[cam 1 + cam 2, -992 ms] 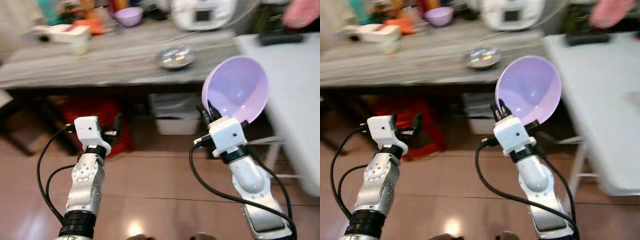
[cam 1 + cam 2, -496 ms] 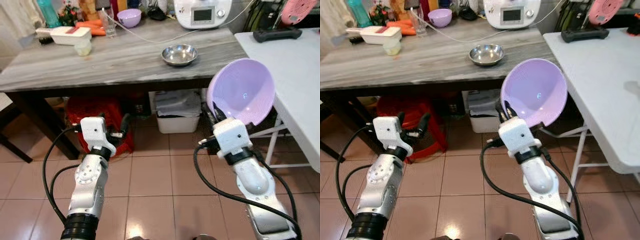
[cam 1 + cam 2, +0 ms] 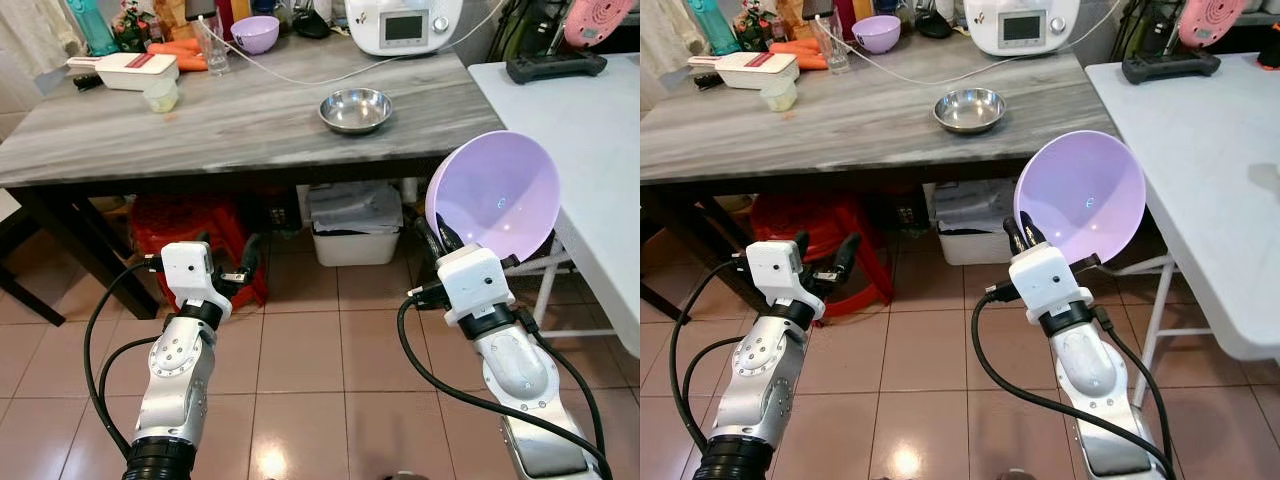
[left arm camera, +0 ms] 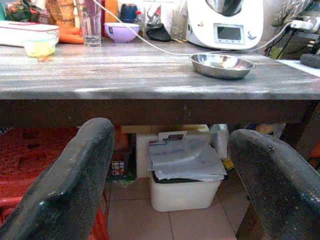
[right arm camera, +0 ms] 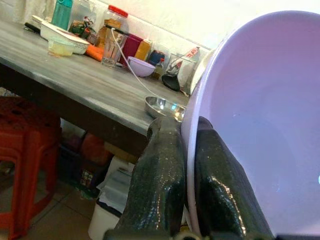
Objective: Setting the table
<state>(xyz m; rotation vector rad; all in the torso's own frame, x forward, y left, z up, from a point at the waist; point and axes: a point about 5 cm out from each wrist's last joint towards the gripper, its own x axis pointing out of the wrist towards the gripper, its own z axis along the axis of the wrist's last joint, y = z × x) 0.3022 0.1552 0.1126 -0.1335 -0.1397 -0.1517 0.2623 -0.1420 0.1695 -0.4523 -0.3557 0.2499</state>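
Observation:
My right gripper (image 3: 441, 236) is shut on the rim of a large lilac bowl (image 3: 492, 195), held tilted on edge above the tiled floor, between the grey wooden table (image 3: 200, 120) and the white table (image 3: 590, 130). In the right wrist view both fingers (image 5: 162, 170) pinch the bowl's rim (image 5: 260, 125). My left gripper (image 3: 825, 250) is open and holds nothing, low in front of the grey table; its two fingers (image 4: 75, 175) frame the table's underside. A steel bowl (image 3: 356, 108) sits on the grey table near its front edge.
A small purple bowl (image 3: 254, 33), a glass, a white box and a white appliance (image 3: 405, 22) stand at the grey table's back. Under it are a red stool (image 3: 185, 220) and a white bin (image 3: 355, 225). A black object (image 3: 555, 67) lies on the white table.
The view was blurred and has steadied. My right gripper and the lilac bowl have shifted slightly right. The left arm has moved a little at about the same height.

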